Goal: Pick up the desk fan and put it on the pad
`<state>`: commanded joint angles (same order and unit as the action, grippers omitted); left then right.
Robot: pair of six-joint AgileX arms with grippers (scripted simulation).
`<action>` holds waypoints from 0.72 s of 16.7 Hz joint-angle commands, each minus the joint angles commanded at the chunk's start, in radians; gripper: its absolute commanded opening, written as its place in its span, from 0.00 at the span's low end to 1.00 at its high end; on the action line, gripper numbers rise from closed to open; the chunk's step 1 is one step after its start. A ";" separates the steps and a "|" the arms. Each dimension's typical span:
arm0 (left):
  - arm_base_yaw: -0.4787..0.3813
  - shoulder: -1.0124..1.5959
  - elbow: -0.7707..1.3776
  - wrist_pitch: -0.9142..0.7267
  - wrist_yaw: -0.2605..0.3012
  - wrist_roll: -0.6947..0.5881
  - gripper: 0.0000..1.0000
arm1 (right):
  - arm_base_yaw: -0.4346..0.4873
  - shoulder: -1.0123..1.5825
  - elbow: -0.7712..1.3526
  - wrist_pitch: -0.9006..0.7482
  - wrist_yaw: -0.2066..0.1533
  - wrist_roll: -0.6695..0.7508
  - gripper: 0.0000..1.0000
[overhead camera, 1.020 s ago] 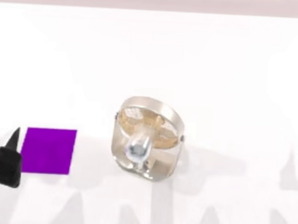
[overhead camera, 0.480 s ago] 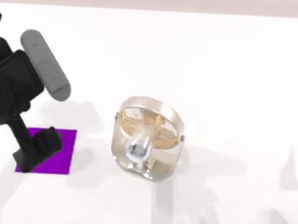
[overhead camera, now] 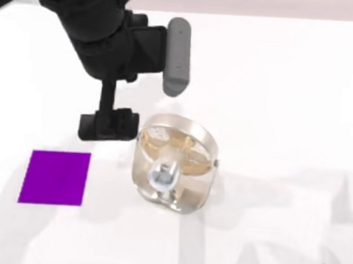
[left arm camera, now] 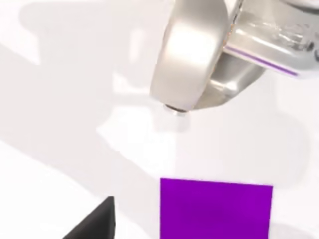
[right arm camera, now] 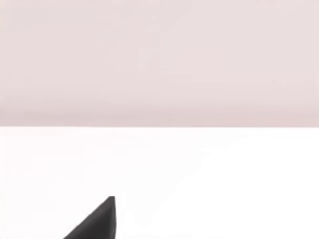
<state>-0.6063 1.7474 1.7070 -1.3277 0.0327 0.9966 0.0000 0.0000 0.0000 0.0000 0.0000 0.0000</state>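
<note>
Desk fan [overhead camera: 173, 162] sitting on the white table [overhead camera: 284, 102], roughly mid-table and a touch toward the near edge, ring housing tipped back with the chrome hub facing up. Not lifted, not gripped by anything.

Purple pad [overhead camera: 55, 177] lying flat over by the left edge, near side, well apart from the fan with bare table between. Nothing on it.

Left gripper [overhead camera: 107, 126] hanging over the table just beside the fan's left-far rim, arm reaching in from the far-left corner. Looks close to the housing from above but can't tell if touching. Can't tell how the fingers stand either: only a dark block from the top, and just one black fingertip [left arm camera: 94, 221] poking into the left wrist view. Same wrist view shows the fan's silvery ring [left arm camera: 192, 52] side-on and the pad [left arm camera: 216, 209] closer to the camera.

Right arm parked out of the top view; right wrist view shows only bare table, the pale wall behind and one dark fingertip [right arm camera: 94, 221], so no call on those fingers.
</note>
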 joint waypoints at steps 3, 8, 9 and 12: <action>-0.046 0.202 0.231 -0.128 -0.012 0.104 1.00 | 0.000 0.000 0.000 0.000 0.000 0.000 1.00; -0.087 0.420 0.488 -0.259 -0.027 0.212 1.00 | 0.000 0.000 0.000 0.000 0.000 0.000 1.00; -0.090 0.441 0.514 -0.271 -0.029 0.222 1.00 | 0.000 0.000 0.000 0.000 0.000 0.000 1.00; -0.092 0.455 0.530 -0.279 -0.030 0.229 1.00 | 0.000 0.000 0.000 0.000 0.000 0.000 1.00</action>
<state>-0.6983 2.2025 2.2375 -1.6065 0.0023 1.2254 0.0000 0.0000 0.0000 0.0000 0.0000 0.0000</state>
